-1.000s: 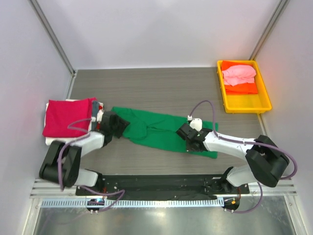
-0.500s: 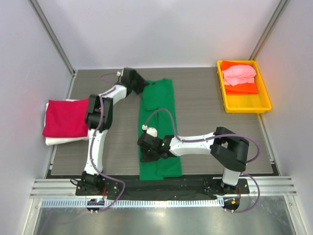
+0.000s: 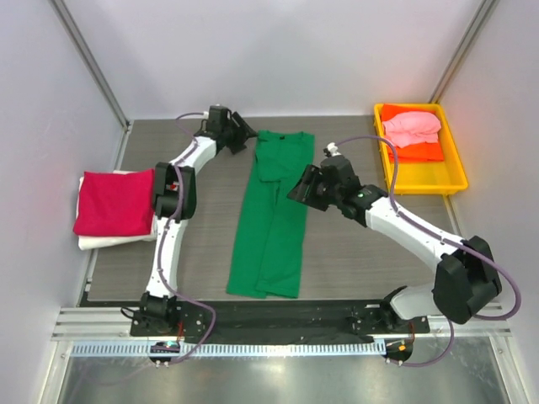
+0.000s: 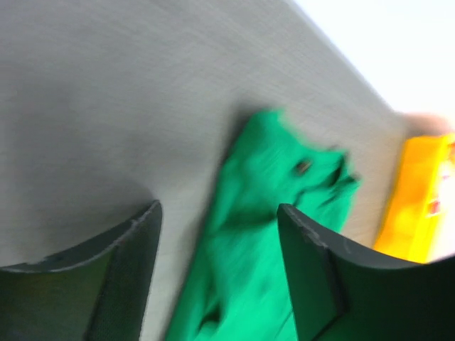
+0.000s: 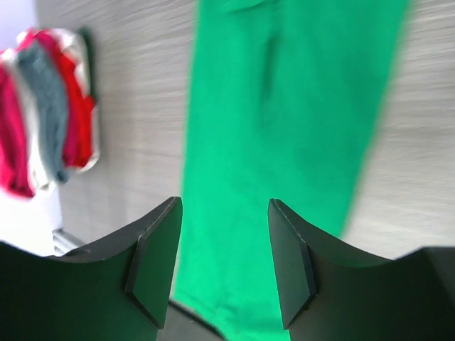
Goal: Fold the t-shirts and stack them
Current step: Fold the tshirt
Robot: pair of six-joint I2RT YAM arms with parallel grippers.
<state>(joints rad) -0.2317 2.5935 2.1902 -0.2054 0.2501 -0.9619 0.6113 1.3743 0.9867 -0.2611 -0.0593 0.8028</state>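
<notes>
Green t-shirt [image 3: 271, 219] lies as a long narrow strip between the crimson-topped stack [image 3: 114, 202] and the yellow tray [image 3: 421, 178]. My left gripper [image 3: 244, 135] hovers beside its far end and my right gripper over its right edge, jaws apart and empty. Next, I reckon, both must grasp one end and fold it crosswise.

Several soft cloth t-shirts in all: one bright green t-shirt [image 3: 271, 223] alone; several in a pile, namely crimson, white, grey, red and dark green t-shirts; two more, one pink t-shirt [image 3: 411, 128] and one orange t-shirt [image 3: 417, 152]. One yellow plastic tray [image 3: 429, 179]. Two black two-finger grippers: left gripper [image 4: 217, 234], right gripper [image 5: 224, 213].
</notes>
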